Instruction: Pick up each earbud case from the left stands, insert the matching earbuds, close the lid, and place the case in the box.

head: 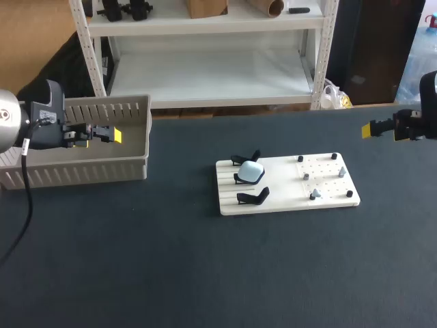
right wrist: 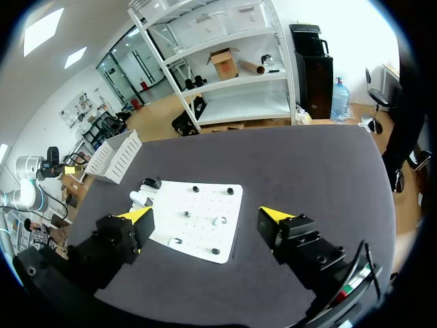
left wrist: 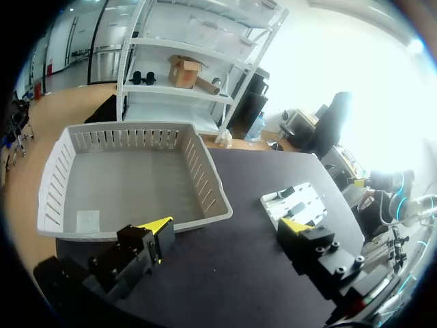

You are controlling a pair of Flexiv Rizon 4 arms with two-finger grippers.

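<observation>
Dark worktop [head: 136, 266] fills your head view; on it a white board [head: 287, 199] carries three black stands [head: 252, 197] — the pale blue earbud case [head: 253, 171] sits on the middle one. Left jaws hang at the slatted box [head: 130, 171]. Your left wrist view shows them wide and empty. Right wrist view — right jaws wide, empty, with the board [right wrist: 205, 219] ahead.

Pale blue earbud case [head: 252, 171] sits on the middle black stand [head: 240, 179] — left gripper [head: 113, 134] (yellow-tipped) by the box [head: 82, 171].
</observation>
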